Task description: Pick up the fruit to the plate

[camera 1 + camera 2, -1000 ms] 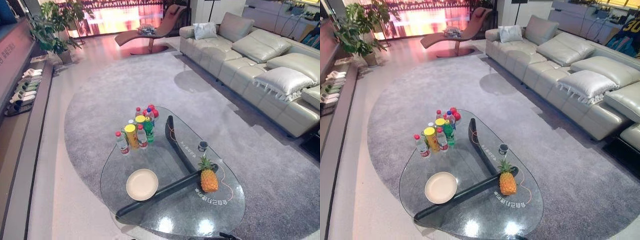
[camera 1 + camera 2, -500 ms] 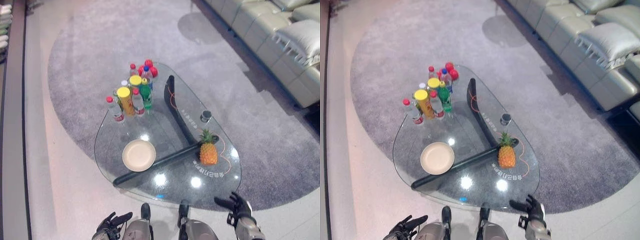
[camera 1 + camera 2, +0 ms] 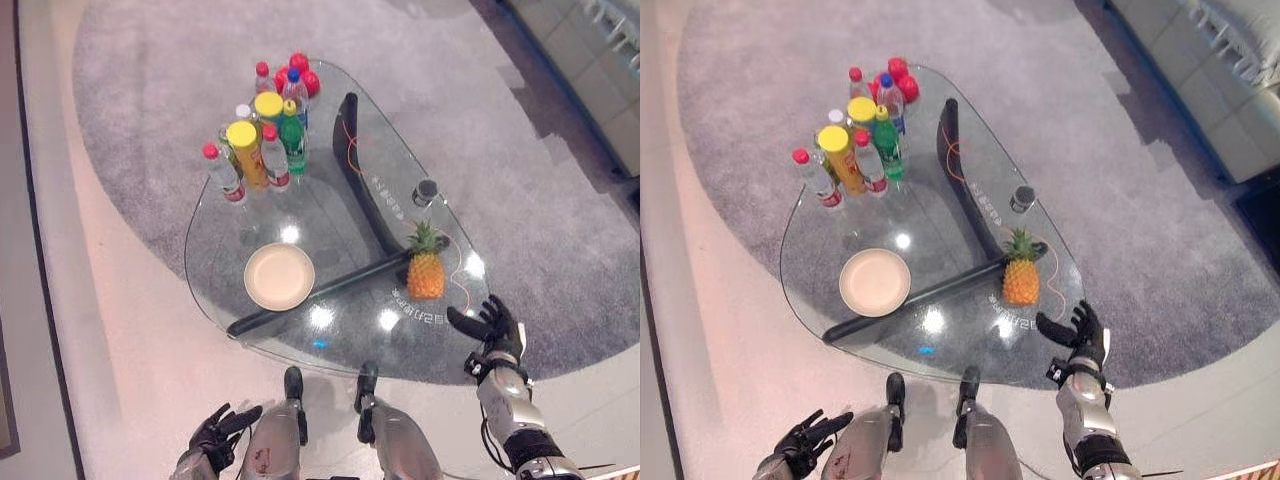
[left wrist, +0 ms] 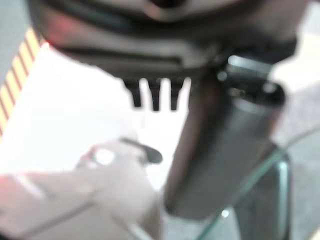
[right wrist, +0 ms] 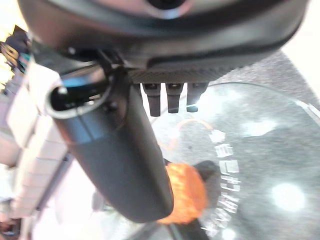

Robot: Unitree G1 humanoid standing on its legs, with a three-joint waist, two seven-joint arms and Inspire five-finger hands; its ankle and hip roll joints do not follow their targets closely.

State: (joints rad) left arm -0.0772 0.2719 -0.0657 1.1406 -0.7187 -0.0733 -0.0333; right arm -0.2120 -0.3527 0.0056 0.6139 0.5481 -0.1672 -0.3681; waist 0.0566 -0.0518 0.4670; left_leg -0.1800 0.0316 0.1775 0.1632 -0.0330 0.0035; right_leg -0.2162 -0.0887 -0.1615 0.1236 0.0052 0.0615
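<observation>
We saw the pineapple (image 3: 425, 274) standing upright near the right edge of the glass coffee table (image 3: 230, 210), its orange body beside the end of the dark curved support (image 3: 358, 160) visible beneath the glass. Our right hand (image 3: 493, 326) hovered just off that right edge, near the fruit but apart from it, fingers spread and relaxed, holding nothing. Bare glass lay between the hand and the pineapple. The round cream plate (image 3: 279, 276) sat toward the table's near left edge, well apart from the pineapple, with the dark support bar crossing beneath the glass between them and clear glass all round the plate. A small dark cap-like object (image 3: 427, 189) sat beyond the pineapple by the right edge. At the far end stood a cluster of plastic bottles (image 3: 271, 158) with red caps, two yellow-lidded canisters (image 3: 244, 152) and red balls (image 3: 301, 72). The table rested on a grey rug (image 3: 130, 100). Our left hand (image 3: 217, 431) hung low, off the table's near edge, fingers loosely spread and empty.
</observation>
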